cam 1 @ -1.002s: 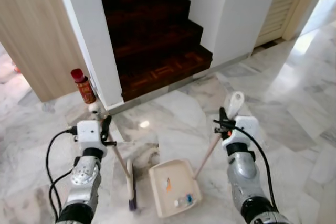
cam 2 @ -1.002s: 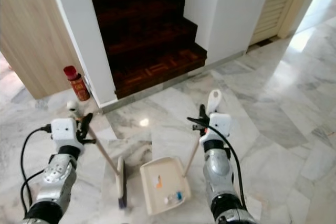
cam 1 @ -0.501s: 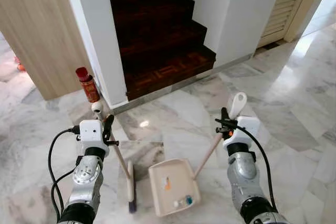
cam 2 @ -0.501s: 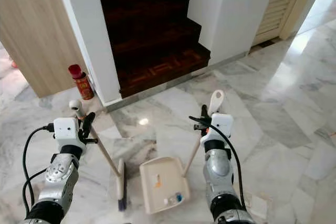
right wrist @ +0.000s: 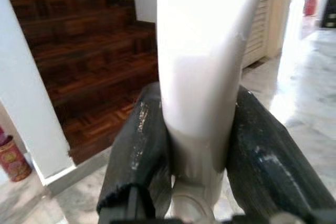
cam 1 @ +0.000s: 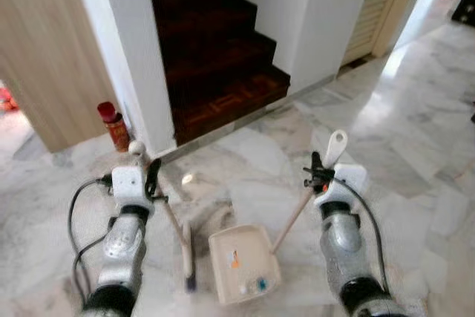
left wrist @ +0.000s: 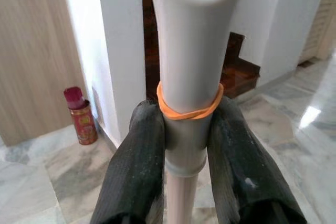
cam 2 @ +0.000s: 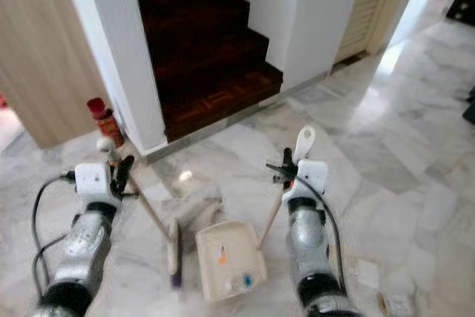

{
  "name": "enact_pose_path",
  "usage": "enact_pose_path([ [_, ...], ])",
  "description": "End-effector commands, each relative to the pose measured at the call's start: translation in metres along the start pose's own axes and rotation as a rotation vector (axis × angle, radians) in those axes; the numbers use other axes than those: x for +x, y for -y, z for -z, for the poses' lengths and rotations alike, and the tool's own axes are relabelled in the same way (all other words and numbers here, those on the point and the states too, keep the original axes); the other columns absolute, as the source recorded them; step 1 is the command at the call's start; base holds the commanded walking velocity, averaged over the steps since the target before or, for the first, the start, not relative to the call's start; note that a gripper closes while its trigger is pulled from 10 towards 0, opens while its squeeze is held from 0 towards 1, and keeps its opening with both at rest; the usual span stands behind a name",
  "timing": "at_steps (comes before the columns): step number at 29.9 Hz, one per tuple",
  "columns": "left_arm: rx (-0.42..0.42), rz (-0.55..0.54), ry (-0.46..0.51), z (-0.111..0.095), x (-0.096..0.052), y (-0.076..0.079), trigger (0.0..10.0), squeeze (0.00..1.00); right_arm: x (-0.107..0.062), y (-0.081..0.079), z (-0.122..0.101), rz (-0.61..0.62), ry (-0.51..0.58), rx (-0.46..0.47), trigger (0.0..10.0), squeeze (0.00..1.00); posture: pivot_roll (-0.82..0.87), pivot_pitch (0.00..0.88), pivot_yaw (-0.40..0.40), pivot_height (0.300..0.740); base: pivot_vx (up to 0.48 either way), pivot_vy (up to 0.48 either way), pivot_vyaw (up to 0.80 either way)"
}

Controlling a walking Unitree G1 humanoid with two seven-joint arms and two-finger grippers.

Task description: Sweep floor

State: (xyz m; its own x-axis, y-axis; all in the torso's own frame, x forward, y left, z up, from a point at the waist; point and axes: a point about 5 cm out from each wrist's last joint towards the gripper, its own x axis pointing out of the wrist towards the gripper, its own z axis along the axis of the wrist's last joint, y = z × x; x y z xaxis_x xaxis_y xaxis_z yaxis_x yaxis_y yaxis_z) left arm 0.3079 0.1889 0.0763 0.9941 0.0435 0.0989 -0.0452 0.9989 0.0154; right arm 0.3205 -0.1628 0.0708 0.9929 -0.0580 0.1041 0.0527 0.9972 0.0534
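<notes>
Nothing has shifted: left pincer (cam 1: 152, 180) stays clamped on the broom (cam 1: 175, 225), right pincer (cam 1: 318, 172) on the dustpan (cam 1: 243, 263) handle.

Readable text: none could be made out anywhere.
Red can (left wrist: 80, 116) by the stair wall: carried a patterned label, too small and blurred to read.
Dustpan (cam 1: 242, 263): held small orange and blue scraps bearing no legible print.
</notes>
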Motion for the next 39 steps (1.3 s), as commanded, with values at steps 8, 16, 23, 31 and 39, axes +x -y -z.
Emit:
enact_pose_path([
  [8, 0.012, -0.016, 0.029, -0.0075, 0.0024, -0.0062, 10.0, 0.00, 0.0055, -0.0085, -0.0093, -0.024, 0.041, 0.015, 10.0, 0.00, 0.10, 0.000, 0.010, 0.740, 0.000, 0.440, 0.00],
  [16, 0.010, -0.017, 0.029, -0.0075, 0.0016, -0.0061, 10.0, 0.00, 0.0047, -0.0107, -0.0079, -0.042, 0.033, 0.009, 10.0, 0.00, 0.11, 0.000, 0.008, 0.740, 0.000, 0.438, 0.48],
  [23, 0.011, -0.013, 0.025, -0.0066, 0.0007, -0.0062, 10.0, 0.00, 0.0042, -0.0127, -0.0069, -0.050, 0.028, 0.023, 10.0, 0.00, 0.11, 0.000, 0.010, 0.740, 0.000, 0.436, 0.00],
  [31, 0.011, 0.000, 0.025, -0.0070, 0.0009, -0.0035, 10.0, 0.00, 0.0038, -0.0150, -0.0067, -0.071, 0.029, 0.006, 10.0, 0.00, 0.11, 0.000, 0.010, 0.740, 0.000, 0.428, 0.20],
  [39, 0.012, 0.006, 0.026, -0.0072, 0.0009, -0.0023, 10.0, 0.00, 0.0040, -0.0166, -0.0070, -0.075, 0.030, 0.023, 10.0, 0.00, 0.11, 0.000, 0.011, 0.740, 0.000, 0.418, 0.44],
])
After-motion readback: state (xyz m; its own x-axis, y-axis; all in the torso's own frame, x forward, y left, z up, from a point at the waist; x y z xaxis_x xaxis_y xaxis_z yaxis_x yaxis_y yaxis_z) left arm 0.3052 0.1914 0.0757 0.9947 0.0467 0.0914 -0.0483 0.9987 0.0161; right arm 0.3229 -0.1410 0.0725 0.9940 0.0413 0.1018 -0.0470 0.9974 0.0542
